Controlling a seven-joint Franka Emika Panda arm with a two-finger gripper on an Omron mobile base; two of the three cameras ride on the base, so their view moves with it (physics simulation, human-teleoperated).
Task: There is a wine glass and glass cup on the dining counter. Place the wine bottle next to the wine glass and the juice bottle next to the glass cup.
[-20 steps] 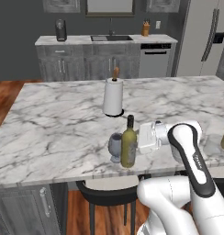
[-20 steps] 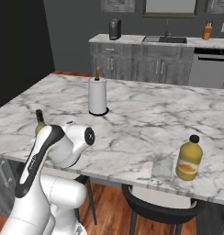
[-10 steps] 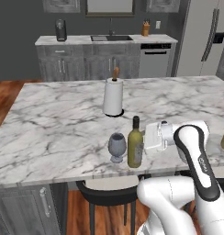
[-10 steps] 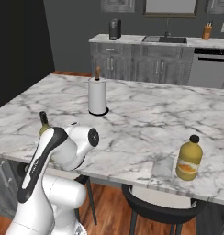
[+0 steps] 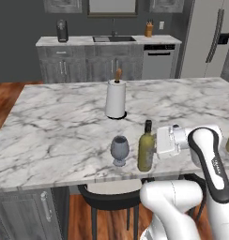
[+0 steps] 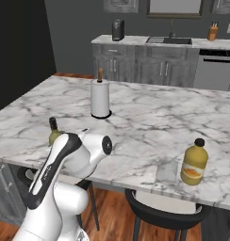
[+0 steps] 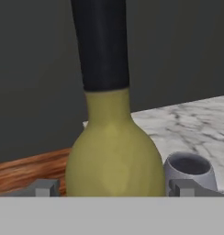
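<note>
The slim olive-yellow wine bottle with a narrow neck and dark cap (image 5: pixel 146 147) stood upright near the front edge of the wide dining counter of white, grey-veined marble (image 5: pixel 60 131). Just to its left, apart from it, stood the small stemmed wine glass of smoky grey glass (image 5: pixel 119 150).

The white arm's two-finger gripper (image 5: pixel 157 141) was level with the bottle's shoulder, directly at its right side. In the hand view the bottle (image 7: pixel 111 151) sat between the two dark finger tips (image 7: pixel 45 187), with the wine glass's bowl (image 7: pixel 187 167) beyond it to the right. Whether the fingers pressed the bottle or merely flanked it could not be told.

In the right base view only the bottle's cap and shoulder (image 6: pixel 53 133) showed past the arm. Far off to the right along the same front edge stood the stout orange-yellow juice bottle with a black cap (image 6: pixel 194 162), and a clear glass cup (image 6: pixel 167 170) stood just left of it. A white paper-towel roll on a dark stand (image 5: pixel 116 98) stood farther back, toward the counter's middle.
</note>
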